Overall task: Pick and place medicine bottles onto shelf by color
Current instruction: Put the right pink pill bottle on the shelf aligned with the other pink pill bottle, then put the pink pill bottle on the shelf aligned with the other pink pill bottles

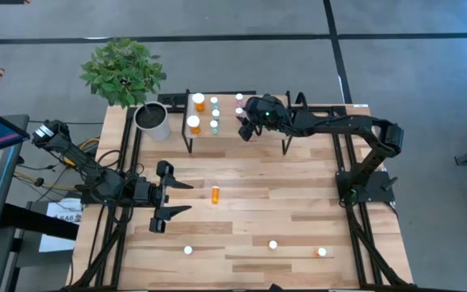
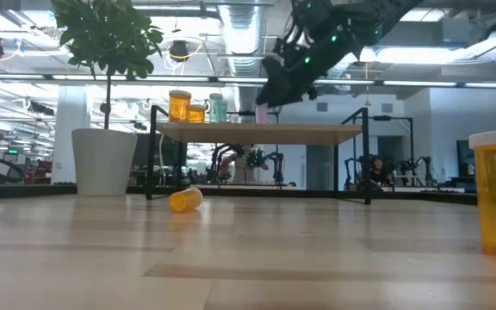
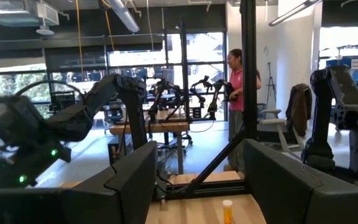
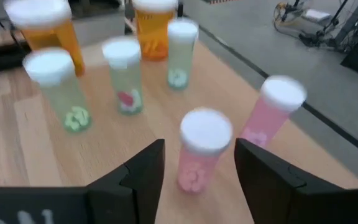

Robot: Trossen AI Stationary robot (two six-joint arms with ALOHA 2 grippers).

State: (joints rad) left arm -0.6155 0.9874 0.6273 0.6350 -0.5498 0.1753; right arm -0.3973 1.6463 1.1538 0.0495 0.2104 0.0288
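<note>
Your left gripper [image 1: 177, 197] is idling half open, empty, over the table's left side. An orange bottle [image 1: 215, 194] is lying just right of it. On the shelf [image 1: 227, 132], orange, green and pink bottles are standing. Your right gripper [image 4: 197, 163] is hovering open around a pink bottle [image 4: 201, 149], not clamping.

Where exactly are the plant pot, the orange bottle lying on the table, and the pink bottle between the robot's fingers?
Plant pot [image 1: 154, 120]: high view, on its white rim.
Lying orange bottle [image 2: 184, 200]: low view, on its orange body.
Pink bottle [image 4: 201, 152]: right wrist view, on its body just under the white cap.
</note>
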